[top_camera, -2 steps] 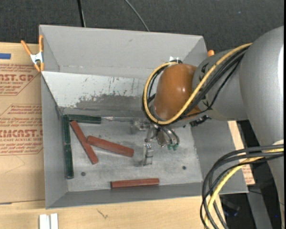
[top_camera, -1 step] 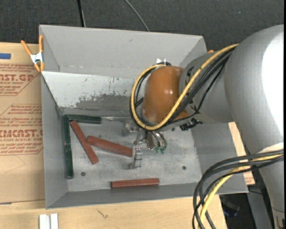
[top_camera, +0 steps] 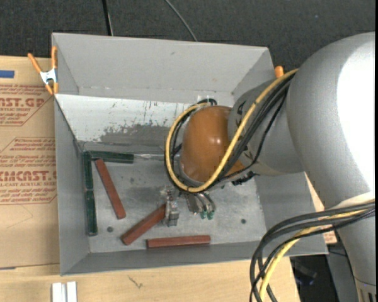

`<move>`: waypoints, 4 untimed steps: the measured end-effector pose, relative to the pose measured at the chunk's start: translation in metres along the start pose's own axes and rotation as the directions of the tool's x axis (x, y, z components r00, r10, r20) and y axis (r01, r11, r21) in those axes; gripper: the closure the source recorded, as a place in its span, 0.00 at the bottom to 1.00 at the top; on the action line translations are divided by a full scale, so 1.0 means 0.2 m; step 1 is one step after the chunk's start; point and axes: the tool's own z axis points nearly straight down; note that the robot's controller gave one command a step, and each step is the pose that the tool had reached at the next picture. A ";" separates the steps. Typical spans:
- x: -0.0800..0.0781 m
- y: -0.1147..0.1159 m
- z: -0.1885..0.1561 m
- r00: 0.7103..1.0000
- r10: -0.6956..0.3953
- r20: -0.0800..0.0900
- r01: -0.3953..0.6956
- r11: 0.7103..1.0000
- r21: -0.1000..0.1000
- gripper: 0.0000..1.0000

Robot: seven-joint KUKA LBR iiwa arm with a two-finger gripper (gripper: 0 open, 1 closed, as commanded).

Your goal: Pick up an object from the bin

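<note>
the arm came in from the right of the camera view and reached down into the grey metal bin [top_camera: 157, 55]. its wrist, under a rounded orange cover [top_camera: 205, 140] looped by yellow and black cables [top_camera: 174, 145], hung over the middle of the bin floor. the hand [top_camera: 186, 211] sat low, just above the floor and a little toward the near wall. whether the hand was open or closed could not be told, as the cover and cables hid much of it from above.

the nearest thing to it was a slanted red-brown stick [top_camera: 142, 227], lying flat on the floor in the near half of the bin. its lower end pointed to the near left, and its upper end ran up to the left side of the hand, where the two appeared to meet. whether the stick was gripped could not be told.

just beside that stick, along the near wall, lay a second red-brown stick [top_camera: 178, 241], almost level and apart from the hand. a third red-brown stick [top_camera: 110, 189] lay tilted in the left part of the floor, well apart from the hand. a dark green stick [top_camera: 89, 194] lay along the left wall, and another dark green stick [top_camera: 110, 158] lay along the foot of the far wall, the two meeting near the far left corner.
</note>
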 end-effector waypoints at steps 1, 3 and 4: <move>0.00 0.00 0.00 1.000 0.000 0.000 0.000 1.000 0.000 1.00; -0.02 0.02 -0.50 0.999 -0.042 -0.001 0.042 0.999 0.000 1.00; 0.05 0.02 0.00 0.861 -0.509 0.002 0.509 0.861 0.000 0.00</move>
